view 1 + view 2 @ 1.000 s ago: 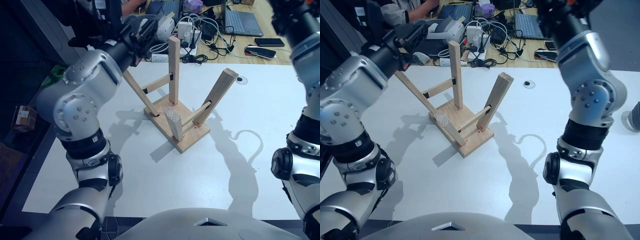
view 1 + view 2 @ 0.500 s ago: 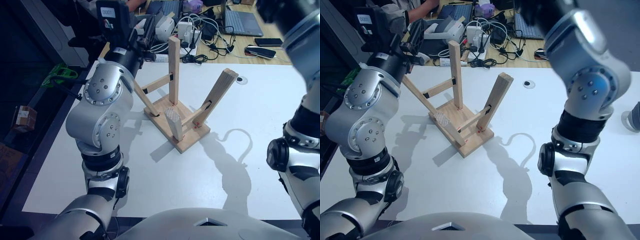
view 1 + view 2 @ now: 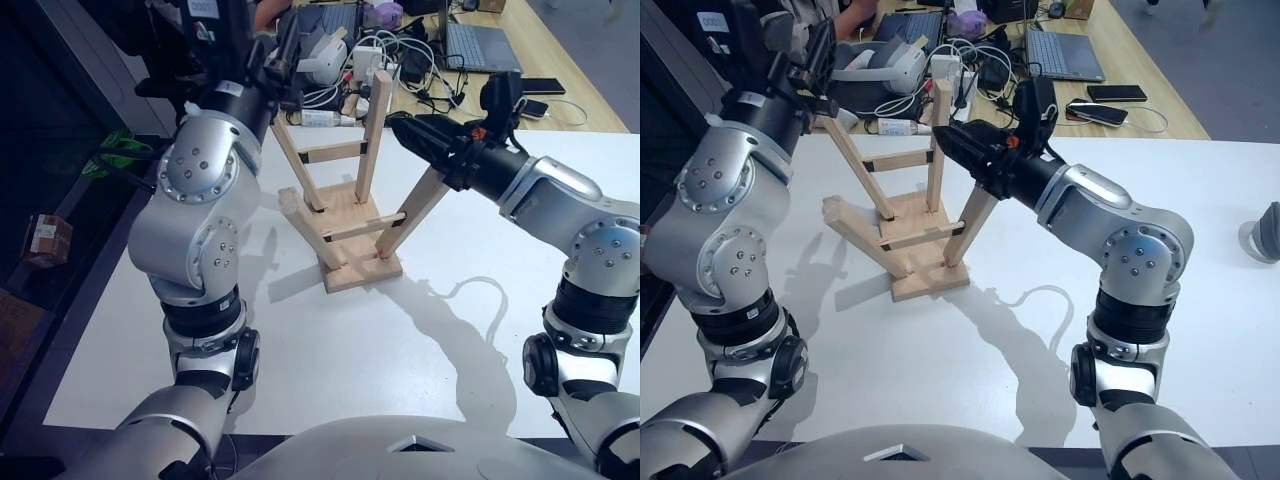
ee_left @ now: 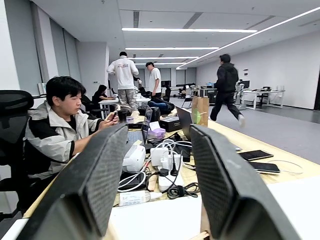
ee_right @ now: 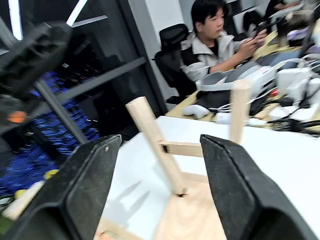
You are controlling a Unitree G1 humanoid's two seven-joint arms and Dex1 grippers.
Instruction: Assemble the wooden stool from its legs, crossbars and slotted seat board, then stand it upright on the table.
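Note:
The wooden stool lies upside down on the white table [image 3: 340, 360], its slotted seat board [image 3: 343, 203] flat and its legs pointing up and splayed, joined by crossbars [image 3: 336, 152]. My left gripper [image 3: 283, 50] is open above the top of the far-left leg [image 3: 297, 165], with nothing between its fingers [image 4: 100, 180]. My right gripper [image 3: 402, 130] is open at the top of the right leg [image 3: 415, 210], holding nothing. Past its fingers [image 5: 95, 180], the right wrist view shows a slanted leg [image 5: 155, 145] and the seat board [image 5: 195, 215].
Behind the table stands a cluttered desk with cables and a power strip [image 3: 385, 60], a white headset [image 3: 880, 65], laptops and phones [image 3: 530, 105]. A grey object [image 3: 1265, 235] sits at the table's right. The table's left edge [image 3: 110, 300] drops off.
The right arm has swung down from overhead, bringing its gripper to the right leg's top. The stool has turned roughly in place on the table. The left gripper has barely shifted and is above the far-left leg.

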